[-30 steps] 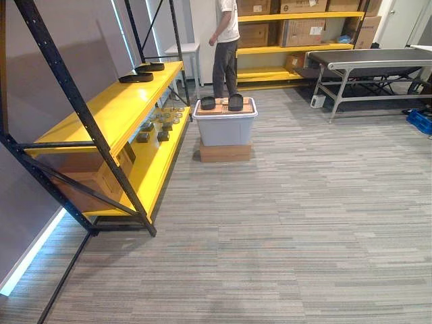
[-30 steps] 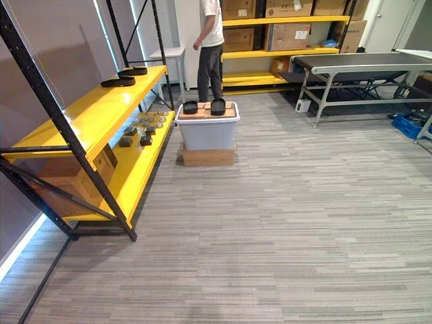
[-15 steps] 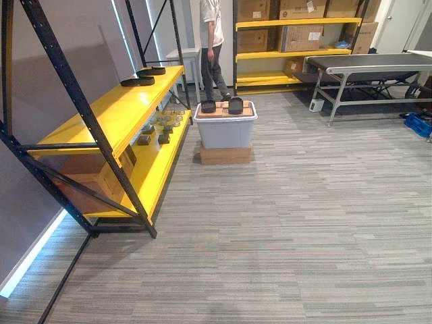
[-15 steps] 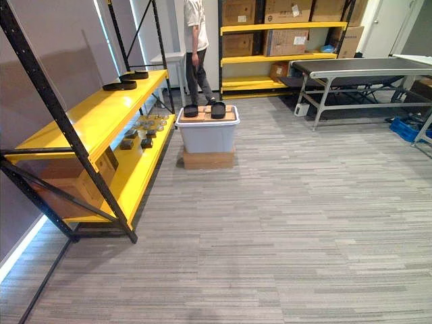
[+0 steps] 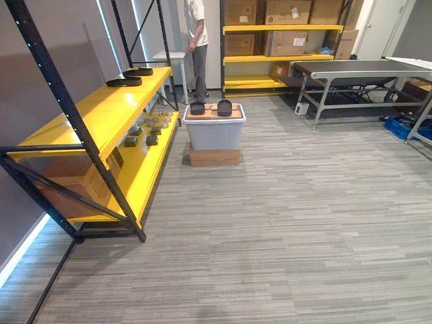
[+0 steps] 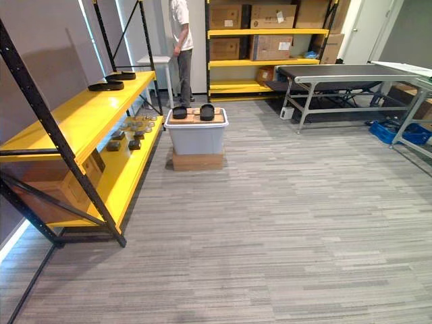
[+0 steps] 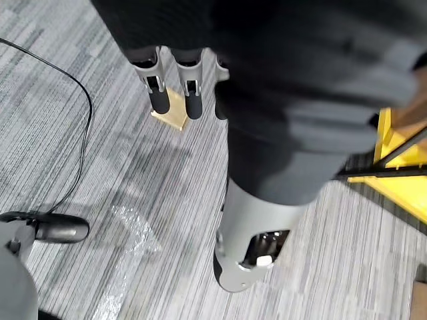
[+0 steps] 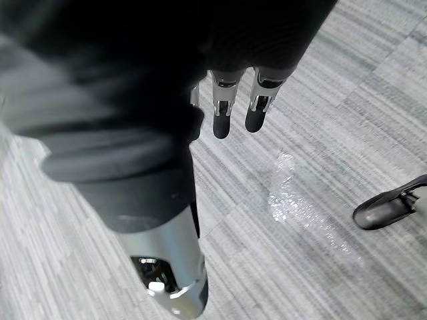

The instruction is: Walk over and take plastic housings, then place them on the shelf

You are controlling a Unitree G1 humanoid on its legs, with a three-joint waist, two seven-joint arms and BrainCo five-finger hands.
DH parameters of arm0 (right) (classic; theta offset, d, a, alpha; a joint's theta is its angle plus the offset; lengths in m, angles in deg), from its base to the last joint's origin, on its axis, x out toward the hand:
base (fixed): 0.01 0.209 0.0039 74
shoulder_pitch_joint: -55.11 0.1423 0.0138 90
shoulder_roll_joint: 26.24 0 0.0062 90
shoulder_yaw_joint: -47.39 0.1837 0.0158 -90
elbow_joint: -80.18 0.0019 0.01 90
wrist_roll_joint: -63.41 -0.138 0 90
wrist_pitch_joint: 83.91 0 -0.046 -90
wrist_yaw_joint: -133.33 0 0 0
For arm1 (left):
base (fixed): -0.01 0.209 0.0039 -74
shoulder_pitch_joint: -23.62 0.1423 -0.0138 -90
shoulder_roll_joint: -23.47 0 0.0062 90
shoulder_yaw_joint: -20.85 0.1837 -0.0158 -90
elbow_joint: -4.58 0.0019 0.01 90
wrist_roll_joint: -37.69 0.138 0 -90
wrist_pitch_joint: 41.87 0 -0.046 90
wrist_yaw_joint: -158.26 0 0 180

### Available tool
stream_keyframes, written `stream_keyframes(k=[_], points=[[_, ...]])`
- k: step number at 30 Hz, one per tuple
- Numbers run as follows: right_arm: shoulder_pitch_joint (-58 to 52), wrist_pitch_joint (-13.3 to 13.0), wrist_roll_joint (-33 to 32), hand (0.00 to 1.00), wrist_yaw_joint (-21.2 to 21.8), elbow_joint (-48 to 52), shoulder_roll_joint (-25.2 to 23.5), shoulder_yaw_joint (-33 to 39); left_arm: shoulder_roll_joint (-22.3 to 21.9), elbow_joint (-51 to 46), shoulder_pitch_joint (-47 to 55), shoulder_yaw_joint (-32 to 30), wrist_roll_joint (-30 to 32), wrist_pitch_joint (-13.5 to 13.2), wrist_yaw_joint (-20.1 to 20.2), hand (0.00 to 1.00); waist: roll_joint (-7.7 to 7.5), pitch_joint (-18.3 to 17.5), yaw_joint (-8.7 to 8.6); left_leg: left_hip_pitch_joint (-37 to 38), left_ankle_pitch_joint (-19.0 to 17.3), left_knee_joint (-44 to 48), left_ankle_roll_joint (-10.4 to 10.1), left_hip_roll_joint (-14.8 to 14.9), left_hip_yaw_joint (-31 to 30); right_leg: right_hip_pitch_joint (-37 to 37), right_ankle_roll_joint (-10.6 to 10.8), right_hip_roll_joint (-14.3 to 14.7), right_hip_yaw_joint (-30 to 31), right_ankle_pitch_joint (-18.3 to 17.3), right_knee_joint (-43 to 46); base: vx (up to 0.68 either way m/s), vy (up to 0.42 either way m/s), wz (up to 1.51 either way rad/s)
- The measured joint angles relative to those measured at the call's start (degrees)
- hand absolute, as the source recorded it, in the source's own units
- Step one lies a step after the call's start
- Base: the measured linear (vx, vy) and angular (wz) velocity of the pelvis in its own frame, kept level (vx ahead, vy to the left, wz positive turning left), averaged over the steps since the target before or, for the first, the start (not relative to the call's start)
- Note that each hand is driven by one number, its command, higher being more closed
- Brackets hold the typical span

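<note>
Two black plastic housings [image 5: 197, 107] [image 5: 224, 106] sit on a brown board atop a grey lidded bin [image 5: 214, 133], which stands on a flat cardboard box [image 5: 214, 157] far ahead on the carpet. Left of it runs the long yellow shelf [image 5: 94, 115], with two more black housings [image 5: 125, 82] [image 5: 140, 71] on its top level at the far end. My left hand [image 7: 159, 97] hangs over the carpet with straight fingers and holds nothing. My right hand [image 8: 222, 119] hangs likewise, open and holding nothing.
A person [image 5: 197, 30] stands at the back beside a small white table [image 5: 169, 57]. Behind is a yellow rack [image 5: 283, 59] with cardboard boxes, and a grey conveyor table [image 5: 358, 69] at right. Small parts [image 5: 145, 131] lie on the lower shelf. A blue crate [image 5: 408, 127] sits far right.
The whole view has shifted, so the camera moved. The person has walked from behind the bin to the left, toward the white table. The housings on the bin stay put.
</note>
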Motion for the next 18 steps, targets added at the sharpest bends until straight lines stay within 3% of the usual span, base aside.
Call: stream_keyframes(k=[3,4,6,8,10,12,13,14,15,16,17,18], points=[[0.1,0.0,0.0,0.0,-0.1,0.4,-0.7,-0.5,0.1,0.0,-1.1,2.3,0.0,0.0,0.0,0.0,-0.33,2.8,-0.01,-0.8,-2.3,3.1,0.6,0.0,0.6,-5.3,2.1,-2.0,-0.4,-6.3,13.9,-0.02,0.02,0.06],[0.0,0.0,0.0,0.0,-0.3,0.4,-1.7,-1.2,0.2,0.0,-1.0,3.8,0.0,0.0,-0.2,0.0,-0.49,3.8,0.01,0.4,-3.3,2.5,1.4,-0.3,0.9,-10.9,2.0,-3.8,-1.8,-8.3,25.9,0.0,0.072,-0.02],[-0.4,0.0,0.0,0.0,-0.7,0.3,-3.3,-3.2,0.4,0.0,-0.4,5.3,0.1,0.2,-0.7,0.0,-0.09,4.6,-0.16,1.7,-3.6,1.3,2.0,-0.3,0.4,-16.4,2.6,-4.2,-2.3,-10.1,33.1,0.07,0.068,-0.08],[-0.6,0.0,0.0,0.0,-0.8,0.2,-5.1,-3.9,0.7,0.0,-1.1,5.7,0.1,0.3,-1.3,0.0,0.14,5.2,-0.44,2.1,-3.9,1.3,2.1,0.5,-0.7,-19.3,2.6,-3.1,-2.4,-10.2,29.5,0.16,-0.032,0.0],[-1.4,0.0,0.0,0.0,-0.8,0.2,-6.4,-4.6,1.0,0.1,-2.8,5.6,0.1,0.3,-1.5,0.0,0.15,6.0,-1.37,2.3,-5.4,1.3,0.7,1.8,-2.8,-20.7,0.9,-1.4,-2.7,-8.3,19.9,0.22,-0.114,0.29],[-3.7,0.0,0.0,0.0,-0.9,-0.4,-7.4,-3.9,1.0,0.2,-5.9,4.5,0.1,0.2,-1.7,0.0,-0.46,6.6,-3.03,3.5,-7.9,0.6,-1.7,2.9,-7.3,-21.8,0.8,-1.0,-1.3,-0.9,7.5,0.38,-0.217,0.7],[-4.5,0.0,0.0,0.0,-0.8,-0.7,-7.6,-2.9,1.0,0.2,-6.4,4.3,0.2,0.1,-1.7,0.0,-0.72,6.6,-3.26,3.9,-8.3,0.4,-1.9,3.2,-8.4,-21.5,0.8,-1.1,-0.4,0.5,6.7,0.47,-0.302,0.75],[-5.9,0.0,0.1,0.0,-0.9,-1.7,-7.8,-0.1,0.6,0.1,-6.7,3.1,0.2,0.0,-1.7,0.0,-0.78,6.4,-3.9,5.4,-8.9,-0.1,-2.0,4.8,-9.8,-21.2,-0.8,0.0,0.0,4.4,8.4,0.51,-0.362,0.65],[-6.9,-0.1,0.3,0.0,-0.9,-2.1,-8.1,2.8,-0.2,0.0,-6.7,1.4,0.7,-0.2,-1.5,0.0,0.9,6.0,-4.28,6.3,-8.7,0.6,-2.4,7.3,-9.8,-21.6,-1.7,2.2,-0.8,4.3,12.0,0.54,-0.356,0.53],[-7.1,-0.1,0.4,0.0,-0.9,-2.1,-8.5,4.0,-0.6,-0.4,-6.6,0.1,1.3,-0.4,-1.5,0.0,1.07,5.9,-4.07,6.0,-9.0,2.7,-2.9,8.2,-9.5,-21.5,-4.2,2.9,-1.3,2.7,13.2,0.68,-0.398,0.25],[-7.6,-0.1,0.5,0.0,-1.0,-1.4,-9.8,5.1,-1.6,-1.8,-5.9,-2.5,1.4,-0.5,-1.4,0.0,0.63,5.7,-3.54,2.8,-9.1,12.3,-3.3,9.3,-8.6,-20.2,-5.6,3.6,-1.6,0.7,14.1,0.69,-0.338,0.16],[-8.1,-0.1,0.5,0.0,-0.9,-0.5,-10.6,5.0,-3.3,-3.0,-5.2,-5.3,1.4,-0.4,-1.4,0.0,0.84,6.0,-3.44,-3.5,-7.9,29.2,-4.4,10.9,-8.4,-17.0,-7.3,4.3,-2.2,-1.0,13.7,0.58,-0.285,0.19]])
